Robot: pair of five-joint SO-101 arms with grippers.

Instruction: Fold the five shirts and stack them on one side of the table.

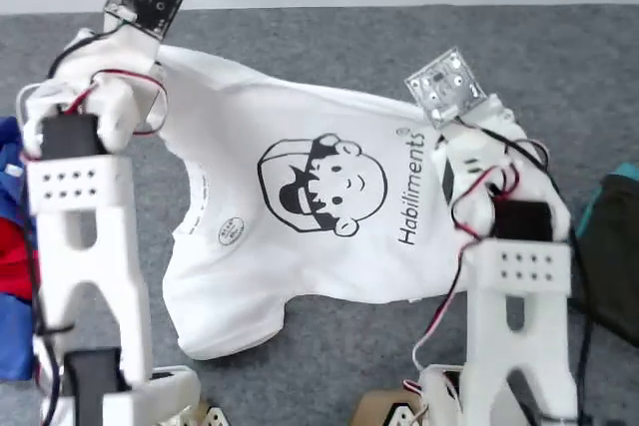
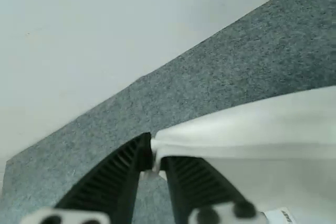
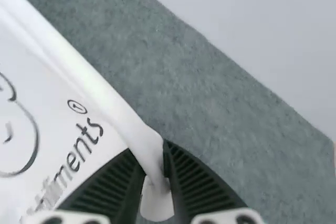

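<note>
A white shirt (image 1: 310, 207) with a cartoon face print hangs spread above the grey table, held up along its far edge. My left gripper (image 2: 154, 162) is shut on a corner of the shirt (image 2: 252, 140), near the table's far left. My right gripper (image 3: 153, 174) is shut on the shirt's edge (image 3: 105, 103) beside the printed lettering. In the high view the left arm (image 1: 80, 177) stands at the shirt's left side and the right arm (image 1: 499, 207) at its right side. The shirt's near part droops onto the carpet.
Blue and red clothes (image 1: 12, 246) lie at the table's left edge. Dark and teal cloth (image 1: 611, 236) lies at the right edge. Grey carpet (image 1: 359, 346) shows in front of the shirt, and a pale wall (image 2: 105, 35) stands beyond the far edge.
</note>
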